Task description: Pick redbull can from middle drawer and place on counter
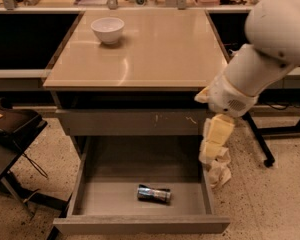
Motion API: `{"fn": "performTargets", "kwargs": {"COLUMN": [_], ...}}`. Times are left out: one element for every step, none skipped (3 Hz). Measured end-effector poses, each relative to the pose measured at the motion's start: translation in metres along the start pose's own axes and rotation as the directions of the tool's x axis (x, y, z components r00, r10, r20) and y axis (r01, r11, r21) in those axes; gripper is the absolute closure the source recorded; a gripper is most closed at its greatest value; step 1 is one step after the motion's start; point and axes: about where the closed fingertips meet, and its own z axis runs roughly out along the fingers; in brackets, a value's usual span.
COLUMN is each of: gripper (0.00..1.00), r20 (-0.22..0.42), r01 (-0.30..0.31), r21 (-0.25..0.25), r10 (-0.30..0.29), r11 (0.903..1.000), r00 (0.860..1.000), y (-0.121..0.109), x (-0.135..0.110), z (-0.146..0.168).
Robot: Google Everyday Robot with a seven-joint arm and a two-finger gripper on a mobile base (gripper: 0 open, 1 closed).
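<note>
The redbull can point(154, 194) lies on its side on the grey floor of the open middle drawer point(110, 196), near its front. The beige counter point(150, 54) tops the cabinet above. My white arm reaches in from the upper right. Its pale yellow gripper point(216, 140) hangs down beside the cabinet's right edge, above and to the right of the can and outside the drawer. It holds nothing that I can see.
A white bowl point(108, 30) stands on the counter's back left. A shut drawer front with pale scratch marks point(132, 122) is above the open drawer. Crumpled paper point(219, 173) lies on the floor to the right. A black chair point(10, 134) stands at the left, a black stand leg point(260, 144) at the right.
</note>
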Motion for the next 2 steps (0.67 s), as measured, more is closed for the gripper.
{"fn": "performTargets", "kwargs": {"gripper": [0.00, 0.00], "r20": [0.069, 0.069], "r01": [-0.016, -0.016], "r21": [-0.105, -0.105], "r10": [0.024, 0.024], "r11": [0.9944, 0.9943], "r00": [0.997, 0.997], "y": [0.0017, 0.0018], "x": [-0.0132, -0.0133], "z": [0.0759, 0.0764]}}
